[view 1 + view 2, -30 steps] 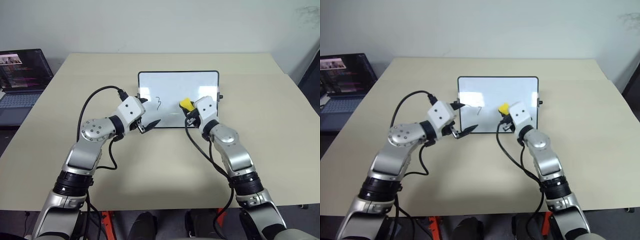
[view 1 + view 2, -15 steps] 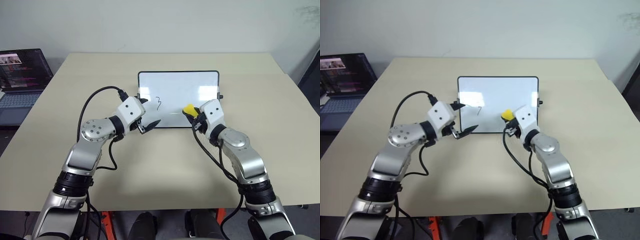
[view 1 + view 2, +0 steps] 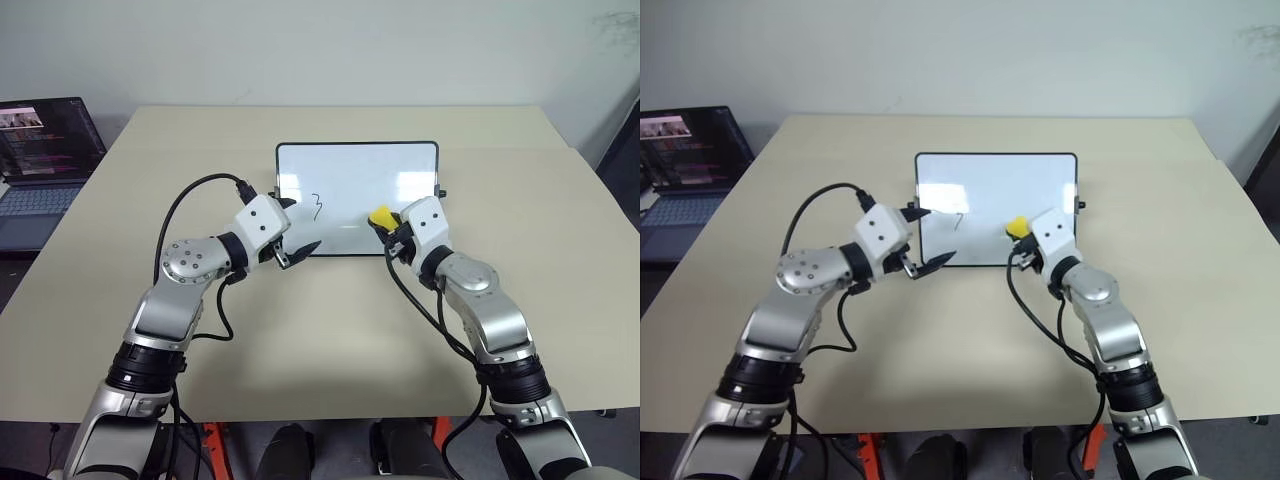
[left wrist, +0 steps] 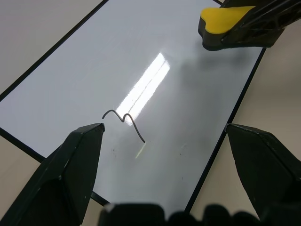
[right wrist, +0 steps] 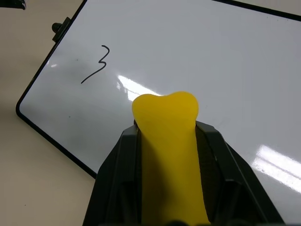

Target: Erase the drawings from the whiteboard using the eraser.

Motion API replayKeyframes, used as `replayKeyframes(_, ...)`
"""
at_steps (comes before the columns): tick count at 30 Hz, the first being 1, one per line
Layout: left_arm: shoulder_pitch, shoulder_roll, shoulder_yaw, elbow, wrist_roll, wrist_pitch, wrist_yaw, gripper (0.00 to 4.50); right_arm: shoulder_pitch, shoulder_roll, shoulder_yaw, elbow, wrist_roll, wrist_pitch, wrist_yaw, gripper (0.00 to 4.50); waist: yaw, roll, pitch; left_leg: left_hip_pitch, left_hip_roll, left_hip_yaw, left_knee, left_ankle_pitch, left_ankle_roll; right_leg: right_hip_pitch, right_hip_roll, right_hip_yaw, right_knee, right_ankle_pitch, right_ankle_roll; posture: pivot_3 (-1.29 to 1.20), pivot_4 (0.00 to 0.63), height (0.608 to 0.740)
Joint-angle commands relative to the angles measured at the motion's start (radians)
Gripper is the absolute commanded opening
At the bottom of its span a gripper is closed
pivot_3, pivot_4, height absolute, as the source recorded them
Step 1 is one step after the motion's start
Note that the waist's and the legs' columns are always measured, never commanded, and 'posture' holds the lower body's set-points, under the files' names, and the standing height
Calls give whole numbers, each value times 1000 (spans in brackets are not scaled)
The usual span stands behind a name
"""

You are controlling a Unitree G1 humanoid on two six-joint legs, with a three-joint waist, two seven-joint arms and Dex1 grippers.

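**Two grippers at the near edge of a whiteboard, one holding the eraser**

Nearest the robot lies the bare beige table (image 3: 330,330), on which everything rests. Just beyond, at the near left corner of the whiteboard (image 3: 357,165), hangs the left gripper (image 3: 296,228); its two black fingers (image 4: 70,165) are spread wide apart and grip nothing, one tip lying just off the board's near edge and the other near its left side. In the left wrist view these fingers frame the board's surface and the one drawing (image 4: 124,122) visible on it, a thin dark squiggle like a 3.

Level with it, toward the board's near right part, is the right gripper (image 3: 386,227). Its fingers are pinched tight on the eraser (image 3: 380,216), a small yellow block that juts forward from between them. The right wrist view shows the eraser (image 5: 170,141) squeezed between the two black fingers (image 5: 117,174), its rounded yellow end over the white surface; whether it touches the board cannot be told.

The drawing (image 3: 318,206) sits in the left half of the board, between the two grippers and well apart from the eraser. The board's right half bears bright reflections.

Farthest away, off the table's left side, stands an open dark laptop (image 3: 45,150).
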Motion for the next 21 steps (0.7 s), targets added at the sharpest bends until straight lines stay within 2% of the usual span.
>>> replayKeyframes(1, 36, 33, 49, -36, 28, -20, 38, 4500, -33, 8, -5, -4, -4, -41, -11, 1203, -1, 0, 0, 0, 0, 0, 0, 0, 0, 0, 0, 0, 0, 0, 0, 0, 150, 740)
replayKeyframes(13, 121, 39, 86, -84, 82, 19, 148, 4500, -89, 21, 2, 38, -7, -75, -22, 1203, 1, 0, 0, 0, 0, 0, 0, 0, 0, 0, 0, 0, 0, 0, 0, 0, 150, 740)
replayKeyframes(21, 120, 20, 76, -80, 69, 23, 151, 4500, -349, 124, -12, 242, -13, -197, -79, 1203, -4, 0, 0, 0, 0, 1, 0, 0, 0, -3, 0, 0, 3, 0, 0, 0, 150, 740)
